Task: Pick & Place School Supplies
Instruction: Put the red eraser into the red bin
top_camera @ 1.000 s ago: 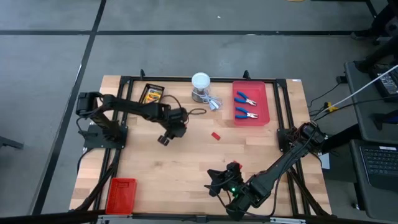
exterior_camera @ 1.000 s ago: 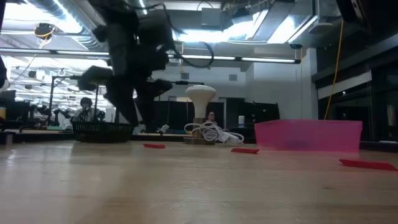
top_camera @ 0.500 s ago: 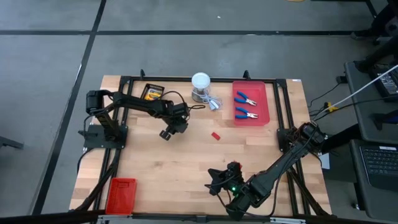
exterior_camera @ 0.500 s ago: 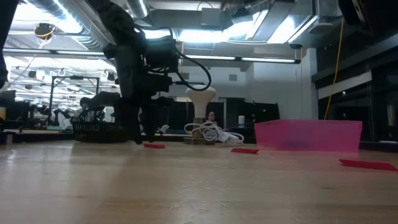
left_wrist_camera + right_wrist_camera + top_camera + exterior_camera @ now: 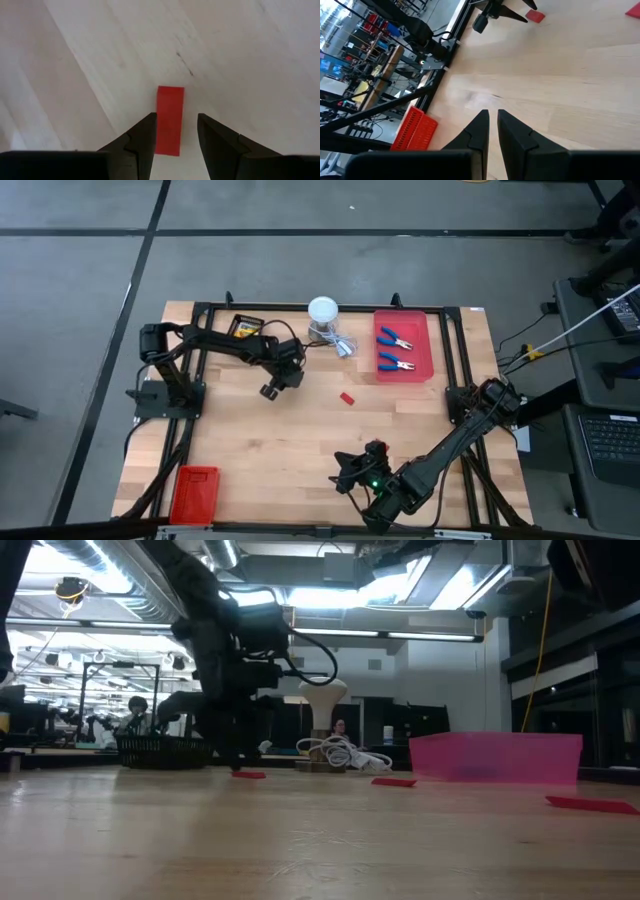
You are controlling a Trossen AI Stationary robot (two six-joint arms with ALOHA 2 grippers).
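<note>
A small red block [image 5: 169, 119] lies flat on the wooden table. My left gripper [image 5: 176, 118] points steeply down over it, open, with one finger on either side and not touching it. The high view shows this gripper [image 5: 271, 389] left of centre, hiding that block. Low over the table, the block [image 5: 248, 775] sits at the fingertips [image 5: 238, 762]. A second red block [image 5: 347, 398] lies mid-table. Two blue-handled pliers [image 5: 397, 350] rest in the pink tray [image 5: 428, 340]. A crayon box [image 5: 243, 329] lies at the far left. My right gripper [image 5: 492, 121] hovers shut near the front edge, holding nothing.
A white round-topped container [image 5: 323, 311] with a coiled cable [image 5: 343, 346] stands at the far middle. A red tray [image 5: 193, 492] sits at the near left corner. A third red block [image 5: 590, 803] lies on the right in the low view. A black frame [image 5: 200, 310] borders the table.
My left gripper has moved toward the table's far edge and come down, ending over a red block with its fingers astride it. Its finger gap looks unchanged. The right arm has kept still.
</note>
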